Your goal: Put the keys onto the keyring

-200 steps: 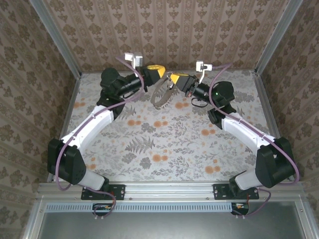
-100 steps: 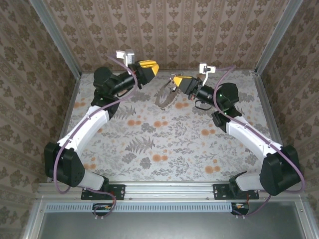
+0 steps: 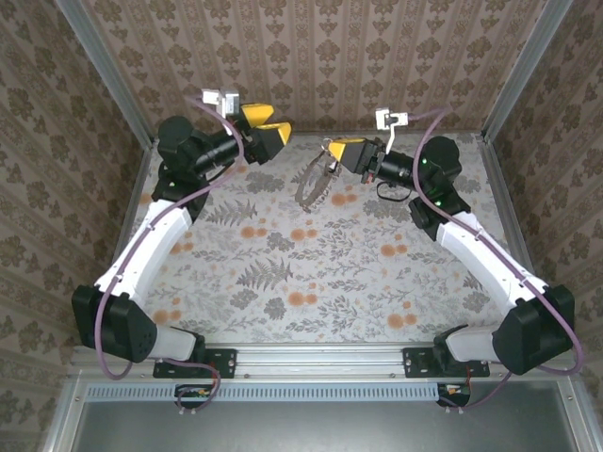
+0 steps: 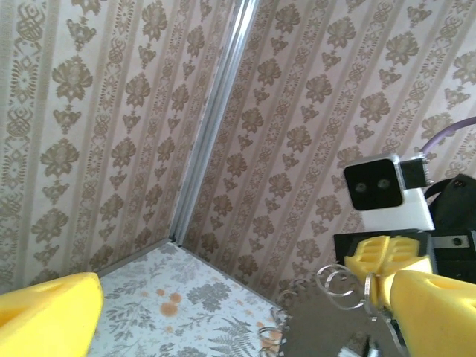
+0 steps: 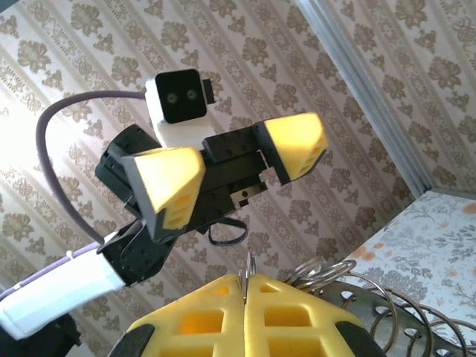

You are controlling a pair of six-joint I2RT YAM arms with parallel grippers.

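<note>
The keyring [image 3: 313, 179] is a brownish-grey metal hoop with several small wire rings along its rim. It hangs above the back of the table from my right gripper [image 3: 334, 151]. In the right wrist view that gripper [image 5: 245, 277] is shut on a thin ring of the keyring [image 5: 387, 316]. My left gripper [image 3: 276, 125] is open and holds nothing, a short way left of the hoop and apart from it. Its yellow fingers [image 5: 167, 182] show spread wide in the right wrist view. In the left wrist view the left gripper [image 4: 245, 316] faces the keyring [image 4: 327, 327]. The keys are out of view.
Patterned walls close the table in on three sides, with the back wall [image 3: 320, 56] just behind both grippers. An aluminium corner post [image 4: 212, 126] stands at the back left. The floral tabletop [image 3: 301, 273] spreads in front of the arms.
My left gripper has opened, let go of the keyring and drawn back up and to the left. The right gripper stays shut on the keyring and has shifted slightly right.
</note>
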